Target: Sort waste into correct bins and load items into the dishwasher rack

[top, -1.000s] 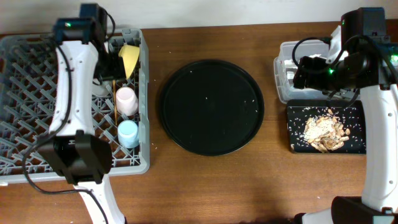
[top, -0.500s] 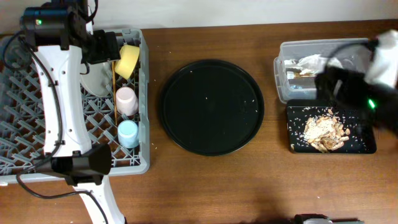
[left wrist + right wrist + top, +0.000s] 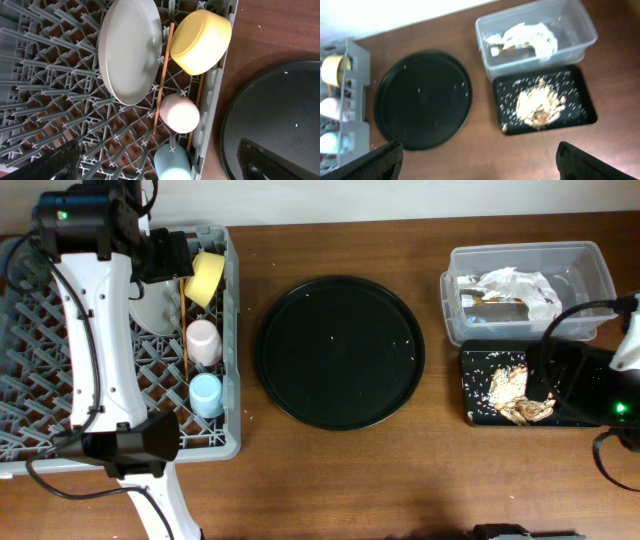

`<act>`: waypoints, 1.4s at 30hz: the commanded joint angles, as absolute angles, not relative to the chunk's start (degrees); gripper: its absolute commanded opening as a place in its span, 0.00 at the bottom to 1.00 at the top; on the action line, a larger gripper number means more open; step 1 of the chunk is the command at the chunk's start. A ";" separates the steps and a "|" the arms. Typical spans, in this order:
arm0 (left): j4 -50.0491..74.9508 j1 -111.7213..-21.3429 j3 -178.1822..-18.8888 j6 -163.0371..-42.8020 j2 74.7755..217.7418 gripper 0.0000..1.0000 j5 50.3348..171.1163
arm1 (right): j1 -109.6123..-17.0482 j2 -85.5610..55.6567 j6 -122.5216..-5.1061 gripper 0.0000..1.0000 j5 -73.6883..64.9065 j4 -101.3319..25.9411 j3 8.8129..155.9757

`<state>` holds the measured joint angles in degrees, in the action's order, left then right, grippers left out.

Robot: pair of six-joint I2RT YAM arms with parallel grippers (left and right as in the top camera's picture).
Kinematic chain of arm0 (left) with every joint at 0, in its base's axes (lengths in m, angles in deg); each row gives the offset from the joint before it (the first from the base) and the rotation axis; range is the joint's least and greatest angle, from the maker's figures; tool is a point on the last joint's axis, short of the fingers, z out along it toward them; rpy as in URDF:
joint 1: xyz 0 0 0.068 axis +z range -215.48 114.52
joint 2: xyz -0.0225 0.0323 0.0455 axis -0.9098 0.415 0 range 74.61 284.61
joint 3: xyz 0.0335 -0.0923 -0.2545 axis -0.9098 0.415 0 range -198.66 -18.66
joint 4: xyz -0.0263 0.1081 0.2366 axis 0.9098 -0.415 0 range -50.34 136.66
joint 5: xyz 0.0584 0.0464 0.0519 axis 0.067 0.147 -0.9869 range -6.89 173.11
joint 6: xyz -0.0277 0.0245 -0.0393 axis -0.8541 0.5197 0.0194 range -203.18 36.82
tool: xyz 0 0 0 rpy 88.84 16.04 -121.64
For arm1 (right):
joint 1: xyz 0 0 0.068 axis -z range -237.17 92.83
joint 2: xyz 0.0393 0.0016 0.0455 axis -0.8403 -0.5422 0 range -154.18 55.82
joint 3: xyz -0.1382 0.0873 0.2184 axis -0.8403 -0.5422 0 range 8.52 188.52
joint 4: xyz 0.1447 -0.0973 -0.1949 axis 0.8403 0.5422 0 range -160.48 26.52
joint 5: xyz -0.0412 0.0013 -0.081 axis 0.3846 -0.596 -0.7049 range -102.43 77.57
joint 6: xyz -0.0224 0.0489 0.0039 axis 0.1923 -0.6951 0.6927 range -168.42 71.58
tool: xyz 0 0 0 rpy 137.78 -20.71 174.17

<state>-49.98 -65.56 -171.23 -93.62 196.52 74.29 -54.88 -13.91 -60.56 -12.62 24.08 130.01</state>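
Looks finished: only specks on round tray (image 3: 340,350), frame centre.
Spread wide and empty at left gripper (image 3: 162,161) and right gripper (image 3: 482,162); next, probably just pull back from dishwasher rack (image 3: 40,410), frame left.

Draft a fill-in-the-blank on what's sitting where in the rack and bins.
1. The clear tub holds crumpled white ____.
2. The food scraps lie in the shallow ____ rectangular tray.
3. In the dishwasher rack, the yellow bowl sits beside the pale round ____.
4. Thin brown ____ lie beside the pink cup.
Missing words: napkins; black; plate; chopsticks.
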 commanded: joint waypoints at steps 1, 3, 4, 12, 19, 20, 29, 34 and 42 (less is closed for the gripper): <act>-50.07 -65.67 -171.60 -93.58 195.91 0.99 74.73 | -54.07 -10.77 -57.65 0.99 -15.07 16.04 127.89; -50.05 -65.69 -171.60 -93.58 195.91 0.99 74.73 | -54.07 -7.73 -57.63 0.98 -15.09 9.75 123.87; -50.05 -65.69 -171.60 -93.58 195.91 0.99 74.73 | -54.07 -4.71 -57.65 0.99 -15.07 4.96 119.17; -50.05 -65.67 -171.60 -93.58 195.91 0.99 74.73 | -54.07 17.21 -57.67 0.98 -13.87 -28.00 76.29; -50.05 -65.69 -171.60 -93.58 195.91 0.99 74.73 | -54.07 41.14 -57.69 0.98 -10.46 -57.60 34.87; -50.05 -65.67 -171.60 -93.58 195.91 0.99 74.73 | -54.07 44.51 -57.72 0.98 -9.73 -59.98 30.36; -50.05 -65.69 -171.60 -93.58 195.91 0.99 74.73 | -54.10 55.63 -57.85 0.98 -8.42 -64.35 14.43; -50.05 -65.69 -171.60 -93.58 195.91 0.99 74.73 | -54.07 55.63 -57.67 0.98 -9.23 -70.80 10.30; -50.05 -65.69 -171.60 -93.58 195.91 0.99 74.73 | -54.10 55.63 -57.69 0.99 -7.31 -66.01 8.83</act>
<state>-50.01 -65.56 -171.23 -93.64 196.52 74.33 -54.47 55.04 -58.26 -9.28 -70.51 9.36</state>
